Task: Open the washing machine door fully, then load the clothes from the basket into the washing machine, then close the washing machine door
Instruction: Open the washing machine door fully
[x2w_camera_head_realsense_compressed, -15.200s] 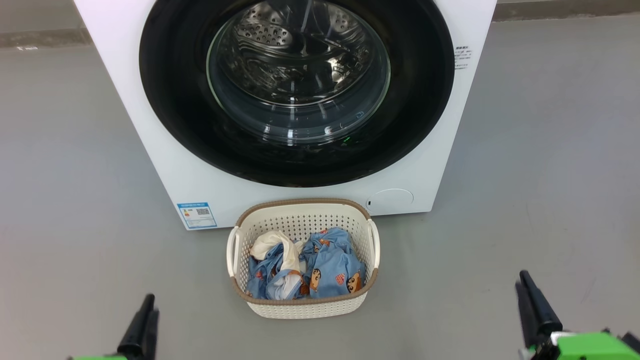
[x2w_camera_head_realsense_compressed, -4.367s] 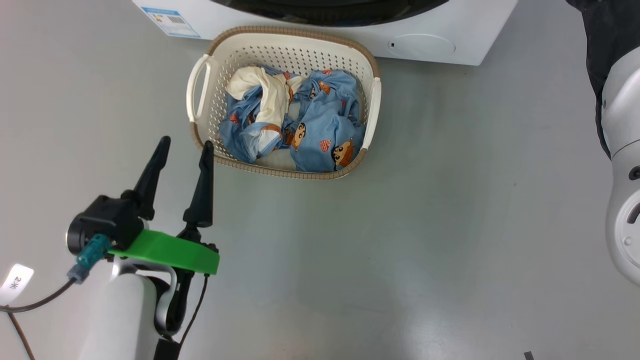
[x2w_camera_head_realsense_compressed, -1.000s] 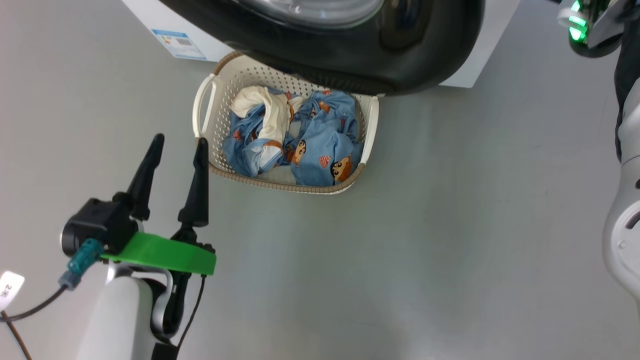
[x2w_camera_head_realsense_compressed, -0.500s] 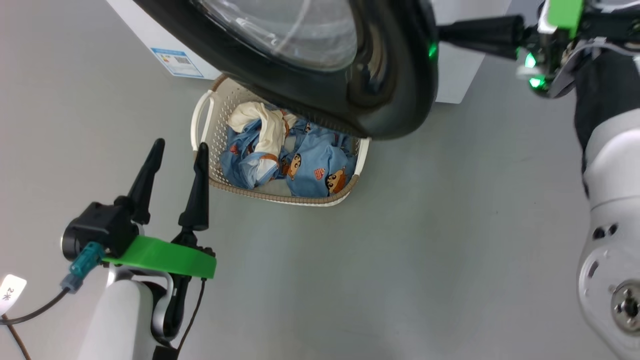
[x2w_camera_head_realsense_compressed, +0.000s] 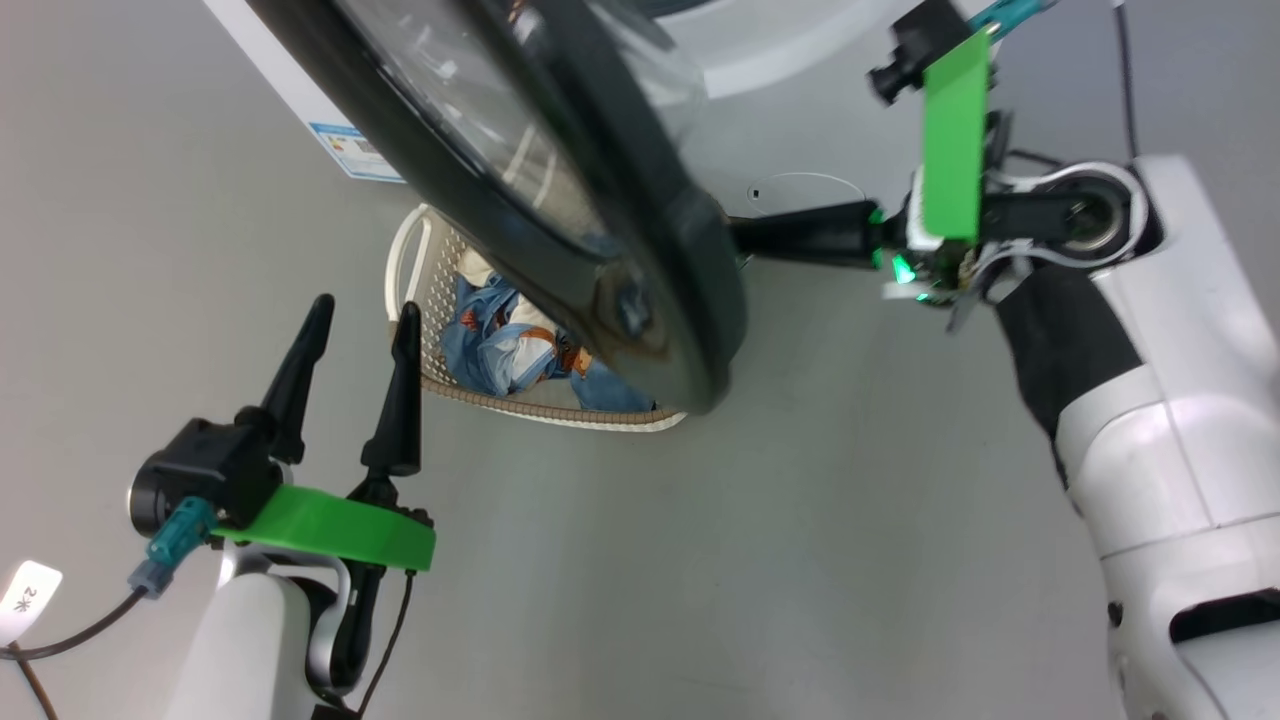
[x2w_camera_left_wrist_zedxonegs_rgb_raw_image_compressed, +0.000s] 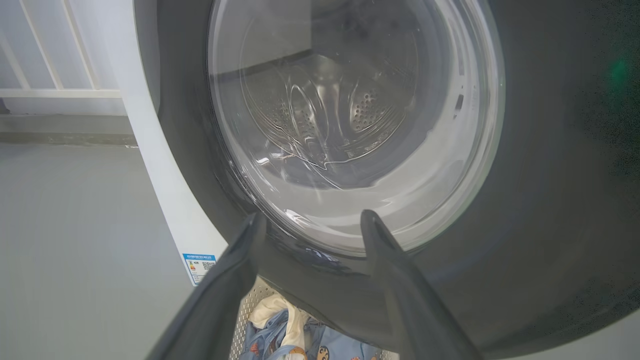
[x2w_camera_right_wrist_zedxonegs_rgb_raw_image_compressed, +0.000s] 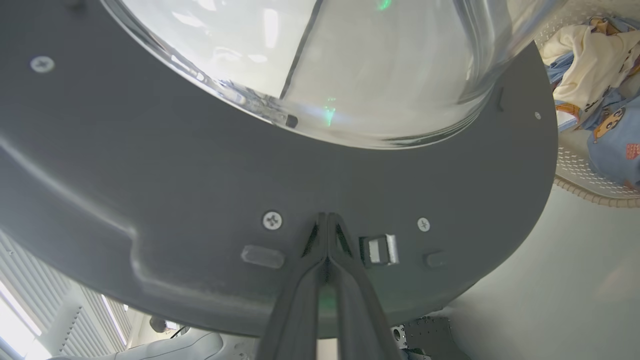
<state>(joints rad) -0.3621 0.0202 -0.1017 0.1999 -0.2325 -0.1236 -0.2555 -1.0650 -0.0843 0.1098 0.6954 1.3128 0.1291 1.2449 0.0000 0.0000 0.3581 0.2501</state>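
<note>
The washing machine door (x2w_camera_head_realsense_compressed: 690, 300) stands swung out, its black rim edge-on across the head view and its glass bowl (x2w_camera_head_realsense_compressed: 520, 140) facing right. My right gripper (x2w_camera_head_realsense_compressed: 742, 236) is shut, its tips pressed against the door's grey inner face (x2w_camera_right_wrist_zedxonegs_rgb_raw_image_compressed: 200, 190) beside the latch (x2w_camera_right_wrist_zedxonegs_rgb_raw_image_compressed: 380, 250). At the lower left my left gripper (x2w_camera_head_realsense_compressed: 365, 305) hangs open and empty, short of the basket (x2w_camera_head_realsense_compressed: 412, 262). The door hides part of the basket. The blue printed clothes (x2w_camera_head_realsense_compressed: 500, 345) lie in it, with the cream cloth (x2w_camera_right_wrist_zedxonegs_rgb_raw_image_compressed: 585, 65) on top. The left wrist view looks at the door's outer glass (x2w_camera_left_wrist_zedxonegs_rgb_raw_image_compressed: 350, 125).
The washing machine's white body (x2w_camera_head_realsense_compressed: 285, 95) with its blue label (x2w_camera_head_realsense_compressed: 350, 150) stands behind the door. Bare grey floor (x2w_camera_head_realsense_compressed: 800, 520) spreads in front of and right of the basket. My pale right forearm (x2w_camera_head_realsense_compressed: 1150, 400) fills the right side. A cable hangs from my left wrist.
The door has swung further out and leftward, covering more of the basket. My right gripper followed it left and is now shut. The head camera shifted; my left arm moved too.
</note>
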